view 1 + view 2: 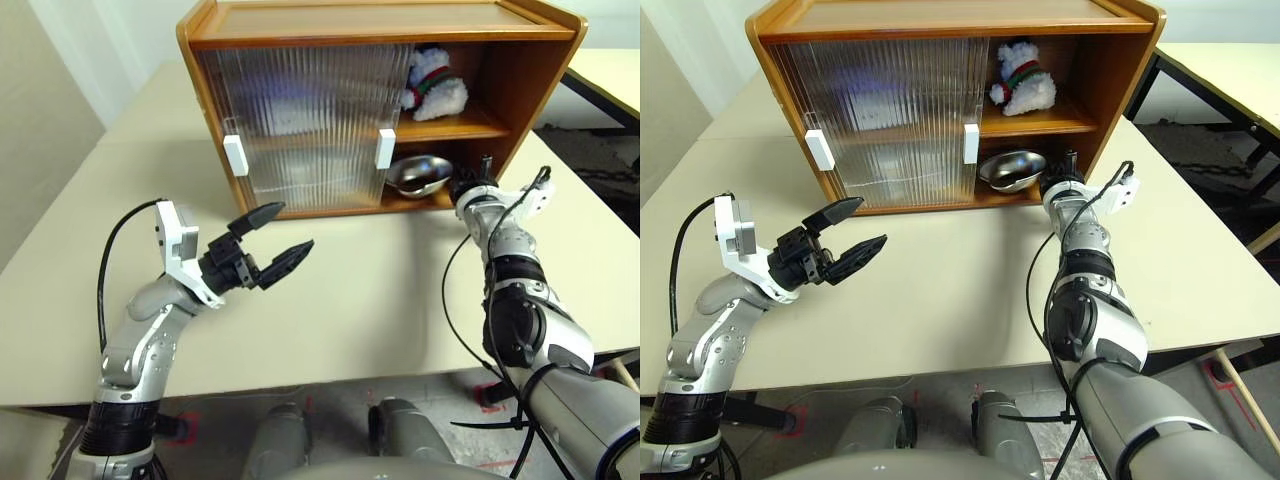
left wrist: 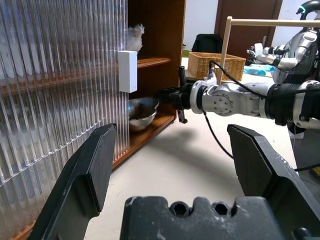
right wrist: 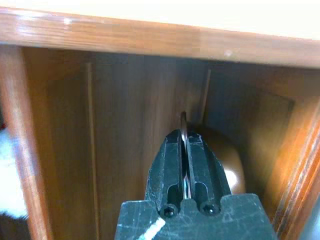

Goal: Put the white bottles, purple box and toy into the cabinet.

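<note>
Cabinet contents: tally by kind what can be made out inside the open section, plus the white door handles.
Plush toy, upper shelf: 1
Steel bowl, lower shelf, its rim pinched by the right gripper: 1
White handles on the ribbed doors of the cabinet: 2
Total: 4
Anything behind the ribbed doors is too blurred to count.

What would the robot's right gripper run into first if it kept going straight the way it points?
Probably the steel bowl on the cabinet's lower shelf. The right gripper, closed, already seems to pinch the bowl's thin rim; beyond lies the wooden back wall, though depth is hard to judge.
</note>
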You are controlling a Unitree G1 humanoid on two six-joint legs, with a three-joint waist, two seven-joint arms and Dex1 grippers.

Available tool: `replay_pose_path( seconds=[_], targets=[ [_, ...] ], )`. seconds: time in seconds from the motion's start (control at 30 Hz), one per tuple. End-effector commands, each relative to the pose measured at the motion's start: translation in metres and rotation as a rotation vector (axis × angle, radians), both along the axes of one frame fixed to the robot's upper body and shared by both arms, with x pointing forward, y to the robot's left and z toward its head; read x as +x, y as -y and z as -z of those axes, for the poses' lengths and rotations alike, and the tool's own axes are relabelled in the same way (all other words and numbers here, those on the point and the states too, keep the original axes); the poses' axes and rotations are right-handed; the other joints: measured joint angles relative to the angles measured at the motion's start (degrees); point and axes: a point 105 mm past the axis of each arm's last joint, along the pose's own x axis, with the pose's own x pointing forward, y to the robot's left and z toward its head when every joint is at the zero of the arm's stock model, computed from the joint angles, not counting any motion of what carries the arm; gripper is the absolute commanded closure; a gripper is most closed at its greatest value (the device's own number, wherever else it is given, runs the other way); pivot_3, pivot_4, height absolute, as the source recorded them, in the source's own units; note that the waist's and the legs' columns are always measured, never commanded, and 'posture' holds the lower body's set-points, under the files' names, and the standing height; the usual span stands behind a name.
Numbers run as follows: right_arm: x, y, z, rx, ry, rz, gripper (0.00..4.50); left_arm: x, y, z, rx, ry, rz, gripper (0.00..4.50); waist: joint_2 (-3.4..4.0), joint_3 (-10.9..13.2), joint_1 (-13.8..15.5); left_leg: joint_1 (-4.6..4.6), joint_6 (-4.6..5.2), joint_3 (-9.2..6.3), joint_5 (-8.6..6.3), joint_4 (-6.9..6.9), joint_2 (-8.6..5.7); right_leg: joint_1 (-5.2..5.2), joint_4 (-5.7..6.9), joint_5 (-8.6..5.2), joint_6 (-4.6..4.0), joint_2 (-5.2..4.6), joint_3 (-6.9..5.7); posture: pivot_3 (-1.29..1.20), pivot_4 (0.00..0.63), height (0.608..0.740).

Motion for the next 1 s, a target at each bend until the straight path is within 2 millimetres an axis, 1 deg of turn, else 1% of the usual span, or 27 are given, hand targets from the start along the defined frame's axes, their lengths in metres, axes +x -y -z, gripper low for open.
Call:
replay_pose_path(
  seconds=[0.03, 0.33, 0.47, 0.67, 0.77, 1.0],
  targets=[
    [-0.0017, -0.0012, 0.0151, 0.004, -0.067, 0.008, 4.50, -0.0009, 0.0030, 0.0016, 0.012, 0.002, 0.003, 0.00, -0.01, 0.0, 0.0, 0.00, 0.00, 0.00, 0.00, 0.00, 0.00, 0.00, 0.00, 0.00, 0.00, 0.00, 0.00, 0.18, 0.000, 0.740],
    [-0.0002, -0.0030, 0.0178, -0.016, -0.096, 0.006, 4.50, -0.0018, 0.0005, 0.0042, 0.006, 0.001, -0.011, 0.00, -0.07, 0.0, 0.0, 0.01, 0.00, 0.00, 0.00, 0.00, 0.00, 0.02, 0.01, 0.00, 0.00, -0.01, 0.00, 0.18, 0.000, 0.740],
    [-0.0006, -0.0012, 0.0188, -0.032, -0.106, 0.008, 3.25, -0.0006, 0.0010, 0.0043, 0.004, 0.002, -0.013, 0.00, -0.06, 0.0, 0.0, 0.00, 0.00, -0.01, 0.00, 0.00, 0.00, 0.01, 0.00, 0.01, -0.01, -0.02, 0.00, 0.18, 0.000, 0.740],
    [-0.0005, -0.0021, 0.0189, -0.043, -0.103, -0.001, 1.07, 0.0021, 0.0003, 0.0051, 0.006, 0.003, -0.015, 0.00, -0.02, 0.0, 0.1, -0.05, -0.01, -0.04, -0.01, -0.05, 0.00, -0.04, 0.00, 0.01, -0.01, -0.01, -0.02, 0.18, 0.000, 0.740],
    [-0.0004, -0.0040, 0.0182, -0.089, -0.096, -0.029, 0.05, 0.0018, 0.0008, 0.0053, 0.005, 0.004, -0.014, 0.00, -0.07, 0.0, 0.1, -0.04, -0.03, -0.05, -0.02, -0.06, 0.00, -0.02, -0.01, 0.01, -0.01, -0.01, -0.04, 0.18, 0.000, 0.740],
    [-0.0037, -0.0069, 0.0142, -0.252, -0.040, -0.134, 0.02, -0.0020, 0.0029, 0.0040, 0.004, 0.006, -0.012, 0.00, -0.07, 0.0, 0.1, -0.04, -0.03, -0.07, -0.02, -0.05, 0.00, -0.02, 0.00, 0.01, -0.01, -0.02, -0.06, 0.18, 0.000, 0.740]
  ],
)
